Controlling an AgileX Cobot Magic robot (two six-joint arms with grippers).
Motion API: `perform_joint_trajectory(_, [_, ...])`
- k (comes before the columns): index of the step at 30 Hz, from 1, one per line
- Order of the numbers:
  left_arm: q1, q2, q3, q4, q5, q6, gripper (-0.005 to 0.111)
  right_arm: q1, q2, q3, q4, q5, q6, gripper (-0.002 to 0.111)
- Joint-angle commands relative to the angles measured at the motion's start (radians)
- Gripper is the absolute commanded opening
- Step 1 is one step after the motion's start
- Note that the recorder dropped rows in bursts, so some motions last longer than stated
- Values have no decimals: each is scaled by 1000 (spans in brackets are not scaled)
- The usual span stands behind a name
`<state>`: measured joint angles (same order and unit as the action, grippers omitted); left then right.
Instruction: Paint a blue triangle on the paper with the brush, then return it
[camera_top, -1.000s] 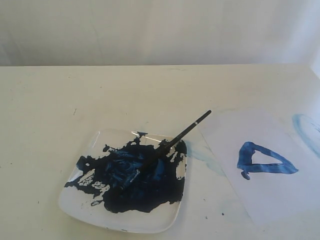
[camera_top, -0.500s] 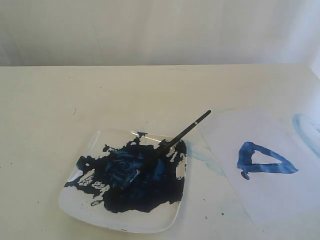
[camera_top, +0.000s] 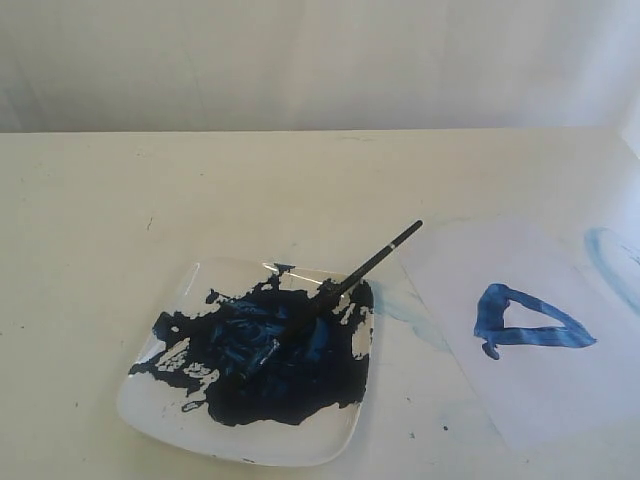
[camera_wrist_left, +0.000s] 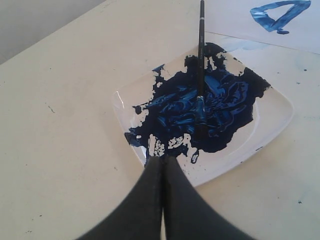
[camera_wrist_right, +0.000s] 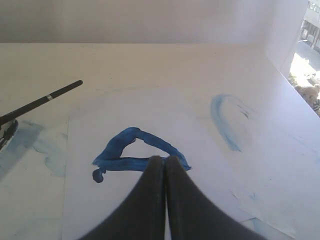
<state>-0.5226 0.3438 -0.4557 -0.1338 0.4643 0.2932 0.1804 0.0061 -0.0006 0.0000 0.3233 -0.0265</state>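
Note:
The blue triangle (camera_top: 525, 322) is painted on the paper (camera_top: 520, 380) at the right of the exterior view; it also shows in the right wrist view as the blue triangle (camera_wrist_right: 135, 150) on the paper (camera_wrist_right: 125, 200). The brush (camera_top: 365, 268) lies with its tip in the blue paint on the white plate (camera_top: 150, 400), handle pointing toward the paper. In the left wrist view the brush (camera_wrist_left: 201, 55) rests across the plate (camera_wrist_left: 270, 125). My left gripper (camera_wrist_left: 162, 159) is shut and empty well above the table, away from the plate. My right gripper (camera_wrist_right: 165, 159) is shut and empty above the table, short of the triangle. Neither arm appears in the exterior view.
A faint light-blue curved smear (camera_top: 612, 262) marks the table beyond the paper's far right. More pale blue smears (camera_top: 405, 305) lie between plate and paper. The table's far edge meets a white wall.

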Motion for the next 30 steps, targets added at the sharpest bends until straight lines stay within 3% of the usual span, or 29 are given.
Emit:
perform_joint_trajectory(1, [2, -6, 5, -7, 0, -6, 0, -7, -6, 1, 9, -10, 4, 0])
perform_joint_trajectory(25, [5, -6, 5, -5, 0, -6, 0, -7, -6, 1, 6, -10, 4, 0])
perform_joint_trajectory(27, [57, -6, 5, 4, 0, -4, 0, -7, -6, 1, 6, -10, 4, 0])
perform_joint_trajectory(30, [197, -84, 5, 20, 0, -2, 0, -7, -6, 1, 6, -10, 4, 0])
